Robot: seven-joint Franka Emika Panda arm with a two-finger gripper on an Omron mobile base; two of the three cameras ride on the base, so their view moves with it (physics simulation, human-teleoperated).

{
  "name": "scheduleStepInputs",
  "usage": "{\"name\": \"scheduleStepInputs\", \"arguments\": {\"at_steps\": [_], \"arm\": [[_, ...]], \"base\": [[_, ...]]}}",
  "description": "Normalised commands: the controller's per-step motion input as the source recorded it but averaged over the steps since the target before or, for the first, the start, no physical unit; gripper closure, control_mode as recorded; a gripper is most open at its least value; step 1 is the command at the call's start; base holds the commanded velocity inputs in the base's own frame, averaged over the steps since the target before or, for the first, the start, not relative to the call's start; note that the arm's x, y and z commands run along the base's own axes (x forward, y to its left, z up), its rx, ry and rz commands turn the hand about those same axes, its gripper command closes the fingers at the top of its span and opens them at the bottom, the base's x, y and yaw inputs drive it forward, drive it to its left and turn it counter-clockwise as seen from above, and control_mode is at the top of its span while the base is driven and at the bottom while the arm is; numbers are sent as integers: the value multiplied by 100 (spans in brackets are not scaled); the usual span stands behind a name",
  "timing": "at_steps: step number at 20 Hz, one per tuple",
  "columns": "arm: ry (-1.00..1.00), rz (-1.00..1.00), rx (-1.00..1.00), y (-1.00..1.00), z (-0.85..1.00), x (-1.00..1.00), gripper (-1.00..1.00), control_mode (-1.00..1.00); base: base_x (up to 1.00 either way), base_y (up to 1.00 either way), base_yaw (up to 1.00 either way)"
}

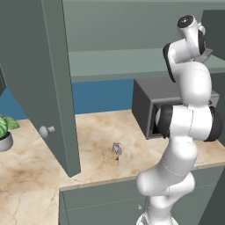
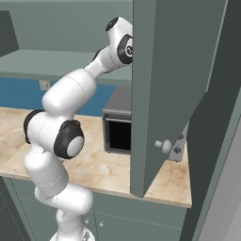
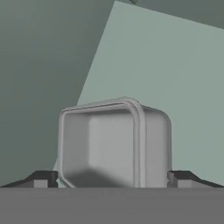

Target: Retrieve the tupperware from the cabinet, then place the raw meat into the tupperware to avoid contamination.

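The tupperware (image 3: pixel 113 144), a pale grey translucent box with rounded corners, rests on the shelf (image 3: pixel 175 78) inside the cabinet (image 1: pixel 118 61). My gripper (image 3: pixel 111 180) is open, and its two dark fingertips (image 3: pixel 43 179) stand on either side of the box, close to its walls. In both base views the arm reaches high into the cabinet between the swung-out doors (image 1: pixel 39 79) (image 2: pixel 169 89), and the right-hand door hides the hand in the right base view. The raw meat (image 1: pixel 117 150), a small grey-whitish lump, lies on the marble counter (image 1: pixel 96 132) below.
A dark grey microwave (image 1: pixel 147 105) (image 2: pixel 117 124) sits on the counter under the cabinet. A potted plant (image 1: pixel 4 129) stands at the far left. Round knobs (image 1: pixel 46 130) (image 2: pixel 164 145) stick out from the open doors. Low cabinets (image 1: pixel 101 202) run under the counter.
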Motion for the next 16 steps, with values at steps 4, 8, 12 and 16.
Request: {"name": "scheduleStepInputs", "arguments": {"at_steps": [4,8,12,16], "arm": [[0,-6,4,-9,-25,0,100,-100],[0,-6,6,-12,-29,0,100,-100],[0,-6,6,-10,-32,0,100,-100],[0,-6,6,-7,-28,0,100,-100]], "base": [[0,0,0],[0,0,0],[0,0,0],[0,0,0]]}}
